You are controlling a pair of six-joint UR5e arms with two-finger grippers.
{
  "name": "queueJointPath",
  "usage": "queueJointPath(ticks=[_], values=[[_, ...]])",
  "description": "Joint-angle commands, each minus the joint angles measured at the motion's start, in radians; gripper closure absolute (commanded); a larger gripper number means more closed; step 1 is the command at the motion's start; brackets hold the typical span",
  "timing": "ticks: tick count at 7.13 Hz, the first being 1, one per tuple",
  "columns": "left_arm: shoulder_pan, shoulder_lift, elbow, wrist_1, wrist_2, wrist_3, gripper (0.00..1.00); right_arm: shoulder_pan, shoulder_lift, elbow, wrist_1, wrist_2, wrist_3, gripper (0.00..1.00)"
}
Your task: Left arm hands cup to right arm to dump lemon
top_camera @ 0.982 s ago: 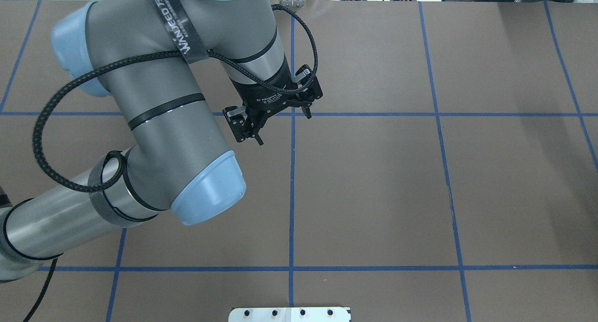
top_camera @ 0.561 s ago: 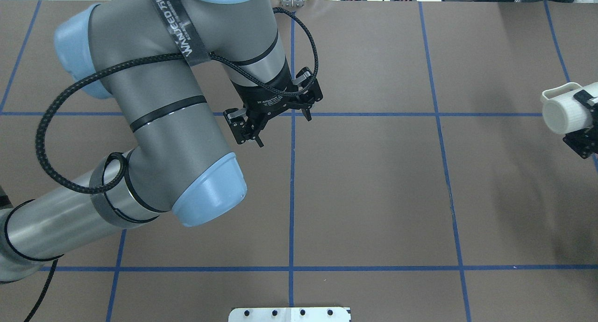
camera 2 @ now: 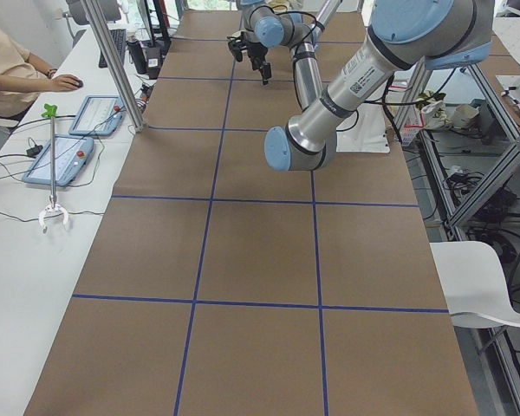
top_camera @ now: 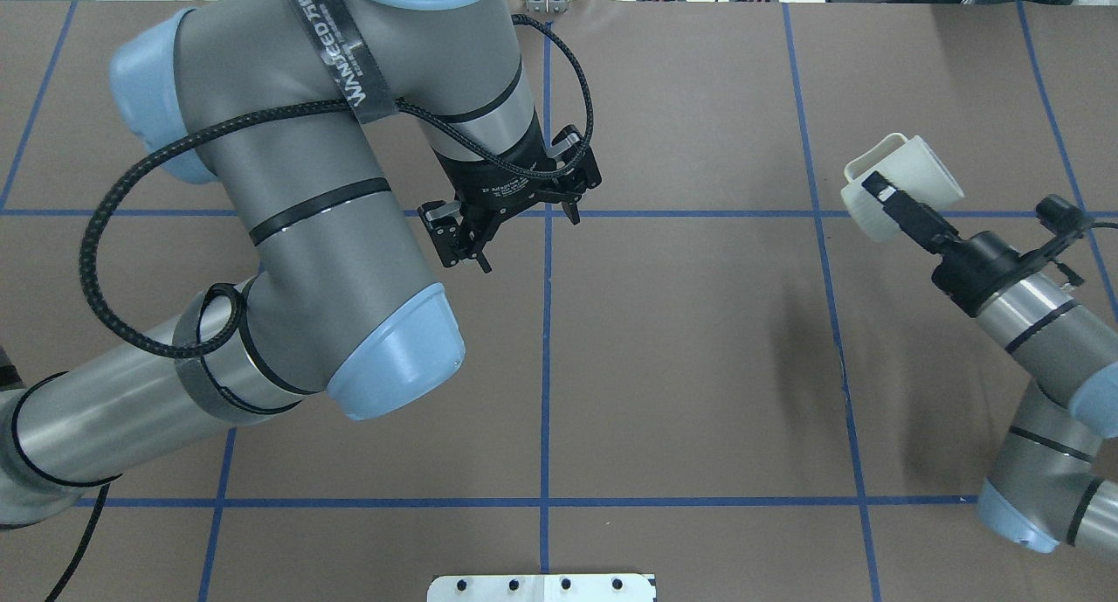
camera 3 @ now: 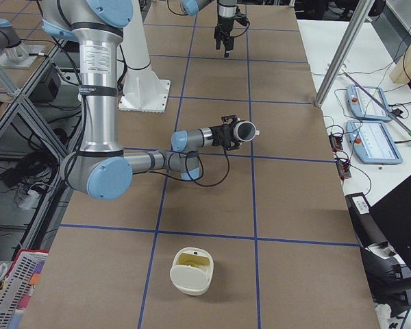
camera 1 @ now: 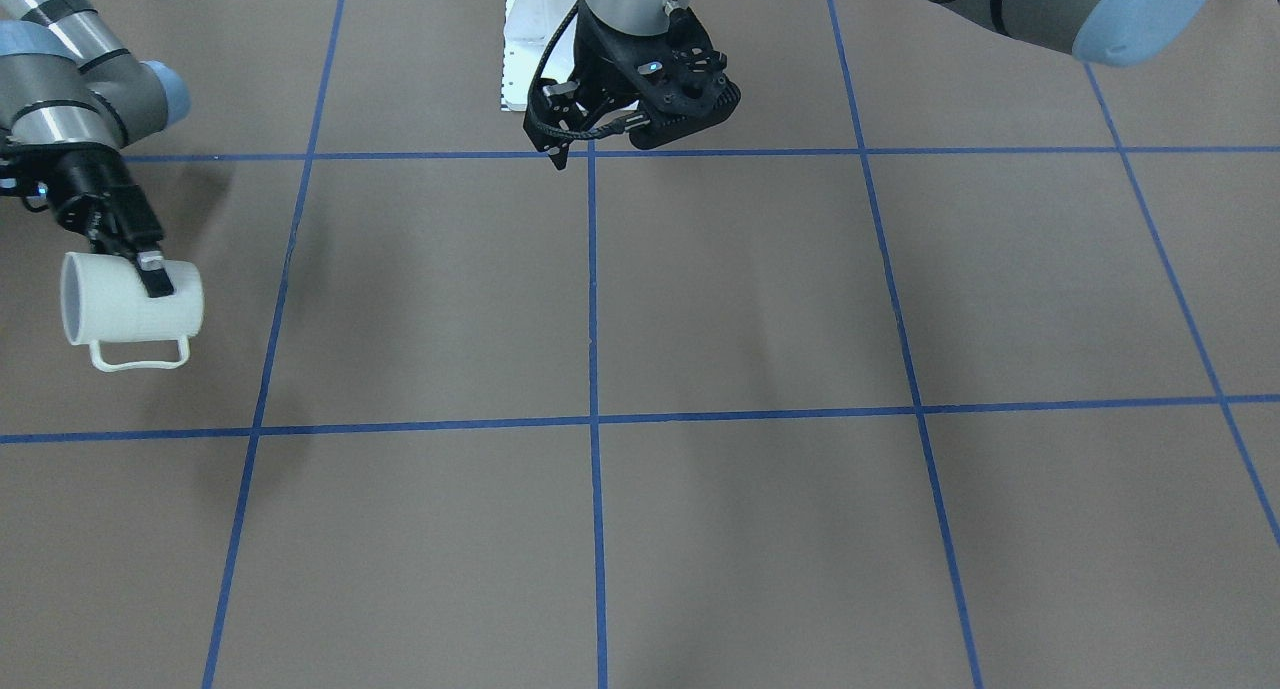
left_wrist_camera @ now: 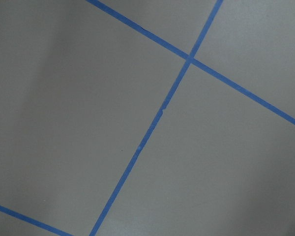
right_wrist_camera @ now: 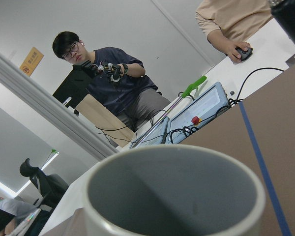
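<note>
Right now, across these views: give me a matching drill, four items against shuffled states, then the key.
Items:
1. cup
2. left end effector
3. right end effector
4. white tub

States:
A. open, holding nothing
B. resting on the table
C. held in the air, tipped on its side
D. shut on the cup

Pairs: 1-C, 2-A, 3-D, 4-B
</note>
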Motion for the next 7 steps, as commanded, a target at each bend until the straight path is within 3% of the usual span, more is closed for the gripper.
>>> queueJointPath(ticks=[1,4,5,7], values=[[-0.006,-0.001,0.003,-0.001,0.003,0.002,0.00,-0.132,0.216,0.093,-0.426,-0.222,-0.143,1.00],[-0.015,-0.001,0.005,0.002,0.017,0.002,0.00,-0.329,0.382,0.092,-0.787,-0.515,-0.249,1.00],[-0.012,-0.001,0.005,-0.001,0.018,0.000,0.00,-0.366,0.421,0.090,-0.872,-0.566,-0.275,1.00],[0.002,-0.001,0.003,-0.007,0.096,0.012,0.01,-0.400,0.452,0.090,-0.919,-0.610,-0.277,1.00]])
